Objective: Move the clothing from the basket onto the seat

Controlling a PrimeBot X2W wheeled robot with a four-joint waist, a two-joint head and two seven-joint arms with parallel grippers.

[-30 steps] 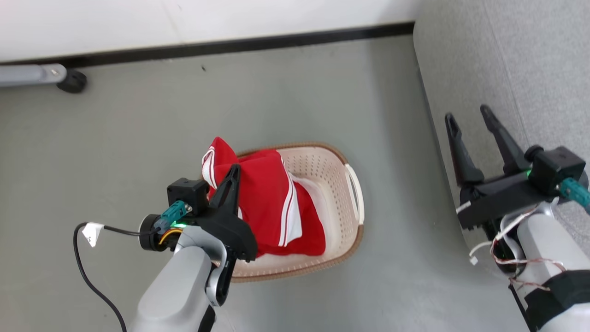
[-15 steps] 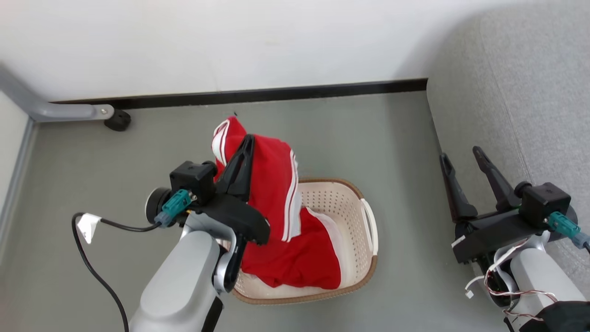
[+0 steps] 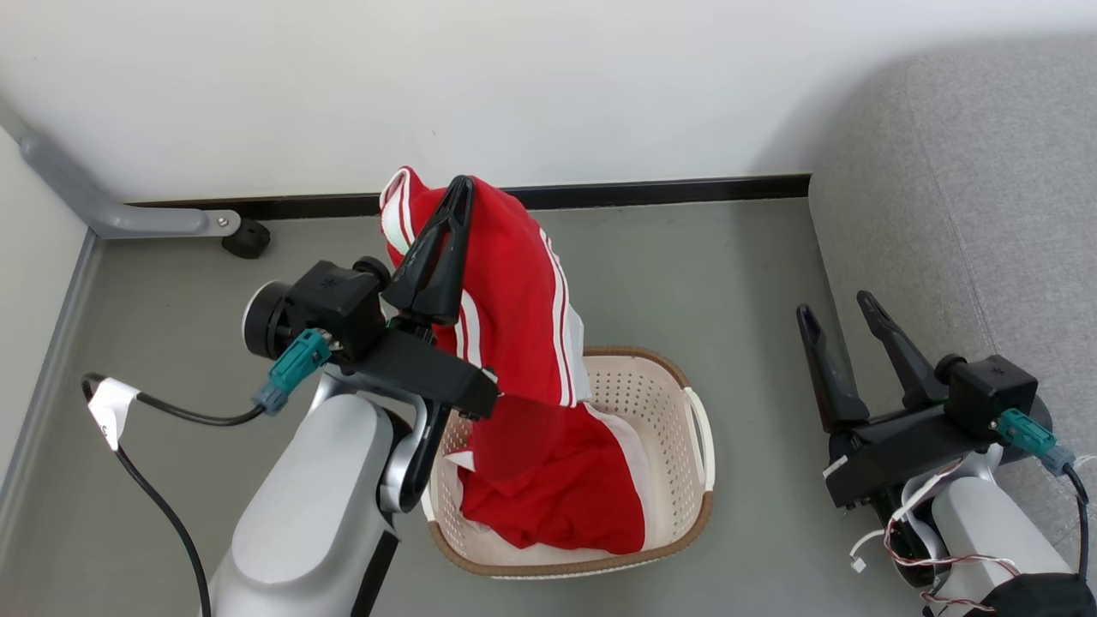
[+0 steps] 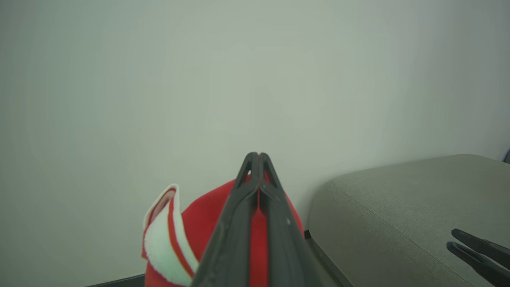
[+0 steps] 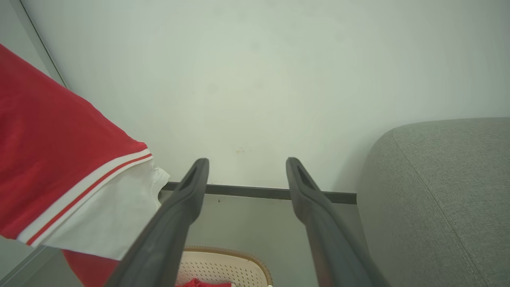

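Judged mid-lift: red sports garment point(image 3: 514, 283) clamped between left gripper point(image 3: 461, 184) fingers, upper centre, lower end hanging into laundry basket point(image 3: 698, 514). Lower right: right gripper point(image 3: 833, 304) fingers apart, empty. Next: bring right gripper in to grip the garment too.

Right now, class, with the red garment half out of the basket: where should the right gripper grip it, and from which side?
Probably the striped side edge of the garment, above the basket, approached from the robot's right. It hangs as a sheet from the shut left gripper, and that edge faces the right gripper, jaws open.
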